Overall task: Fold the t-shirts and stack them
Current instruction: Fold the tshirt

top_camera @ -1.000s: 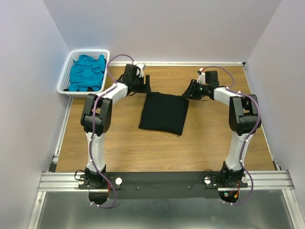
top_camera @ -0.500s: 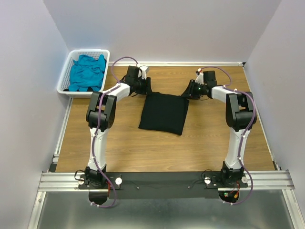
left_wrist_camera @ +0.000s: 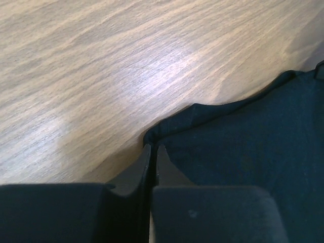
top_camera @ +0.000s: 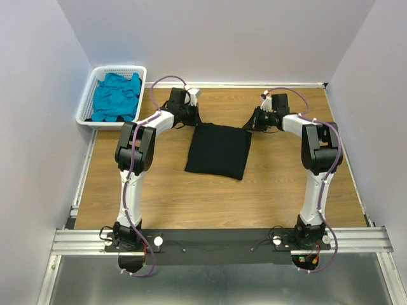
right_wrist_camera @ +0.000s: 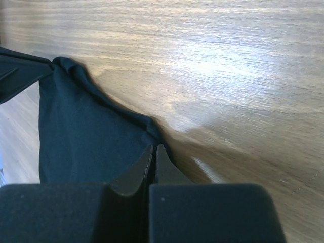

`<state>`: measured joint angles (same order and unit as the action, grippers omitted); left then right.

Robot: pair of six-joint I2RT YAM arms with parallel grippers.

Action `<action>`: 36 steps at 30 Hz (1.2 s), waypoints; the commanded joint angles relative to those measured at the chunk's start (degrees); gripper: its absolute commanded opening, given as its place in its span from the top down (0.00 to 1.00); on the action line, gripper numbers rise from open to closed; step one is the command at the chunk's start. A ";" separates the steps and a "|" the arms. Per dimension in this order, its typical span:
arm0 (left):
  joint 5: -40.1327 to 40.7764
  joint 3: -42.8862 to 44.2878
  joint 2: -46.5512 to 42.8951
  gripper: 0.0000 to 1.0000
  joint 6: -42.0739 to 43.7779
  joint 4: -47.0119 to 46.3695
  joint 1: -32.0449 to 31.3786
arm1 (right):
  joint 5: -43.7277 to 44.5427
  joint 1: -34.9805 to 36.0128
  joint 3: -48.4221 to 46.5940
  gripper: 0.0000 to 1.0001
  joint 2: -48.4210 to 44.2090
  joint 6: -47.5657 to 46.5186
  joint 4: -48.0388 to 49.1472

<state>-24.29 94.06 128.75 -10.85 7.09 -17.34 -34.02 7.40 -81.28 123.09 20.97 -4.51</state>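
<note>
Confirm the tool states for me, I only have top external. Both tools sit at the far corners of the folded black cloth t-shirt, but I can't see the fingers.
Observer: The left wrist view shows the left tool shut. There is only a thin slit between its fingers, and the tips are at a corner of the folded black cloth t-shirt.
Operator: Is cloth pinched?
Observer: Cannot tell. The corner meets the tips, but no cloth shows in the slit.
Operator: Right side?
Observer: The right wrist view shows the right tool also shut, with its tips at a corner where the cloth ripples up slightly.
</note>
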 commanded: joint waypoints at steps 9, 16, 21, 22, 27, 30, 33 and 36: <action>-0.67 -2.65 -4.99 0.96 1.27 -2.08 0.20 | -0.79 -0.19 2.43 0.95 -7.24 0.03 -0.94; -0.22 -4.59 -8.07 0.96 1.97 -3.22 0.12 | 3.42 -0.19 7.61 0.99 -13.48 1.61 -0.85; -2.25 -4.85 -7.81 0.96 1.89 -4.02 -0.23 | 8.52 -0.19 11.40 0.99 -15.60 2.32 -0.85; -2.68 -4.85 -7.55 0.96 1.97 -4.02 -0.41 | 9.66 -0.19 11.75 0.99 -15.60 2.23 -0.85; -3.22 -4.77 -6.50 0.87 1.98 -5.33 -1.46 | 13.53 -0.19 13.51 0.99 -14.55 2.67 -0.59; -2.52 -4.85 -6.23 0.72 0.66 -6.30 -1.47 | 13.89 -0.19 13.77 0.99 -14.02 2.15 -0.32; -1.20 -5.99 -7.19 0.58 -0.92 -8.49 -1.47 | 13.54 -0.10 13.86 0.99 -14.10 1.79 -0.23; -0.93 -6.26 -8.07 0.38 -1.62 -9.20 -1.47 | 12.84 -0.19 13.95 0.99 -16.21 1.88 -0.14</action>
<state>-26.15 88.86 122.78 -11.42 0.51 -18.96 -22.90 7.42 -67.94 108.33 23.35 -4.78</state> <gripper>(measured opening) 0.532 0.013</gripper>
